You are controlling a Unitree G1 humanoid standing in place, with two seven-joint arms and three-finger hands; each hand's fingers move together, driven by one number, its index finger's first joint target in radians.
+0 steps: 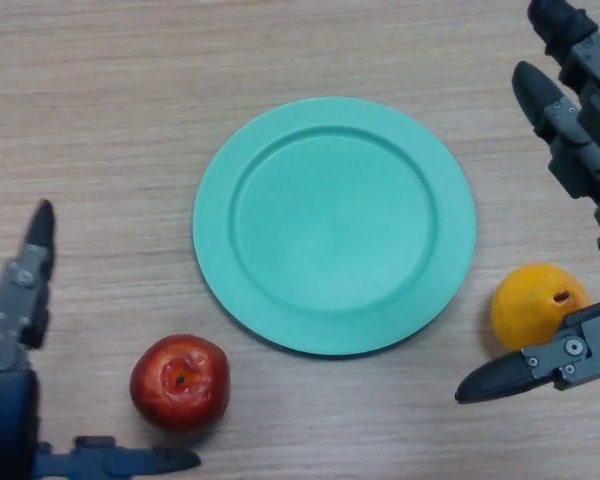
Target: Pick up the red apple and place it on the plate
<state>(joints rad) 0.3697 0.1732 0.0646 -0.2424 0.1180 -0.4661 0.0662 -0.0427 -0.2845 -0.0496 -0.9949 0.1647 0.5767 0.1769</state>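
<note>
Sitting on the wooden table (100,110), the red apple (180,382) lies just off the green plate (335,225), near its lower-left rim. The left hand (20,300) flanks the apple, fingers spread, not touching. The right hand (580,150), fingers apart, hovers well above an orange (535,300) beside the plate.

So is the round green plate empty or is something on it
Empty. The round green plate shows only bare surface; the red apple sits on the wooden table beside it.
</note>
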